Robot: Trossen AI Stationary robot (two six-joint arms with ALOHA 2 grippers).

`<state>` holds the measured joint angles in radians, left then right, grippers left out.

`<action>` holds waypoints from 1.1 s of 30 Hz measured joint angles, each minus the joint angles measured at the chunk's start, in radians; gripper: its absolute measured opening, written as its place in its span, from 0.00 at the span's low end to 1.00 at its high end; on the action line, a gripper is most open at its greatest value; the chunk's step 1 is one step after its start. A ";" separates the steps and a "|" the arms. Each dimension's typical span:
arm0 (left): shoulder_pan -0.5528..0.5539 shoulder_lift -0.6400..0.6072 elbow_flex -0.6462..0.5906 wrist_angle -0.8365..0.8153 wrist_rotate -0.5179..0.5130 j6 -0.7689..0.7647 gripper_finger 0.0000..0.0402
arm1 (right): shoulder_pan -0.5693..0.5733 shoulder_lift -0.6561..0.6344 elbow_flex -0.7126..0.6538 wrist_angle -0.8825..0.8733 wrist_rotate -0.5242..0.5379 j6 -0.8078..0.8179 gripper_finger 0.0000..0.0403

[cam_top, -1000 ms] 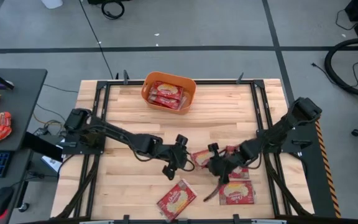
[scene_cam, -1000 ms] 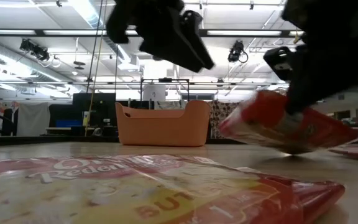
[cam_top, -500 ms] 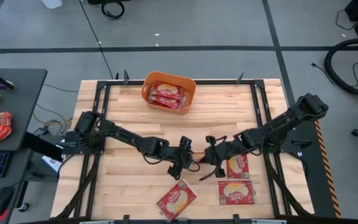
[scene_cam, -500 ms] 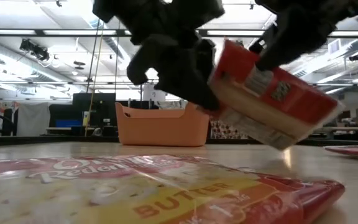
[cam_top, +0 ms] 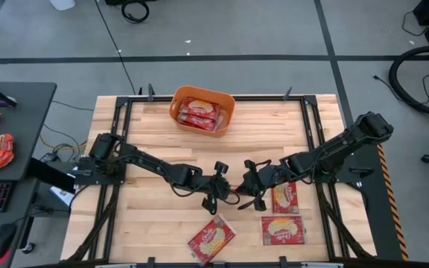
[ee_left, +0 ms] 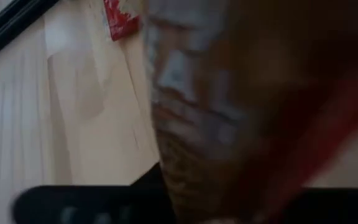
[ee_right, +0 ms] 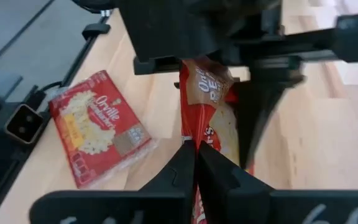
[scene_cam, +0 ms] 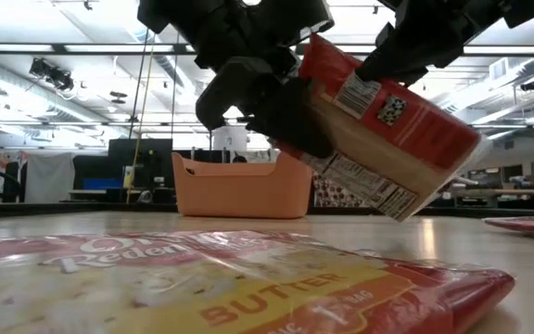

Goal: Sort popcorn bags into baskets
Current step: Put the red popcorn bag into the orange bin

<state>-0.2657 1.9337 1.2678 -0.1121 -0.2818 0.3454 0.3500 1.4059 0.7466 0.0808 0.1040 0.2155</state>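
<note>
On the light wooden worktop (cam_top: 155,216), the orange plastic tub (cam_top: 202,109) sits at the far edge. Above mid-worktop, the left claw (cam_top: 225,190) and right claw (cam_top: 247,190) both clench one flat red foil popcorn bag (scene_cam: 392,121).

We see two black arms made of long thin links and round joints. The left gripper (cam_top: 225,195) and right gripper (cam_top: 246,187) are dark, blocky shapes.

Grey concrete floor (cam_top: 274,30), dark side desk (cam_top: 21,112), ceiling strip lights (scene_cam: 128,14), wooden table (cam_top: 155,216)
</note>
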 joint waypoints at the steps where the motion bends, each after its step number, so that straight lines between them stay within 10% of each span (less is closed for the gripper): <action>1: 0.000 -0.006 0.000 -0.014 -0.007 -0.001 0.08 | 0.000 -0.001 0.000 -0.002 0.000 -0.004 0.06; 12: 0.003 -0.206 0.000 -0.269 -0.163 -0.053 0.06 | 0.000 -0.188 0.000 -0.198 0.112 0.024 0.35; 19: 0.072 -0.387 0.003 -0.420 -0.416 -0.359 0.07 | 0.000 -0.261 0.000 -0.318 0.271 0.047 0.38; 33: 0.466 -0.381 0.060 -0.740 -0.203 -0.674 0.06 | -0.045 -0.115 0.000 -0.290 0.270 0.023 0.38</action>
<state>0.2000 1.5532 1.3276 -0.8519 -0.4849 -0.3282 0.3046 1.2907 0.7467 -0.2092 0.3740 0.2382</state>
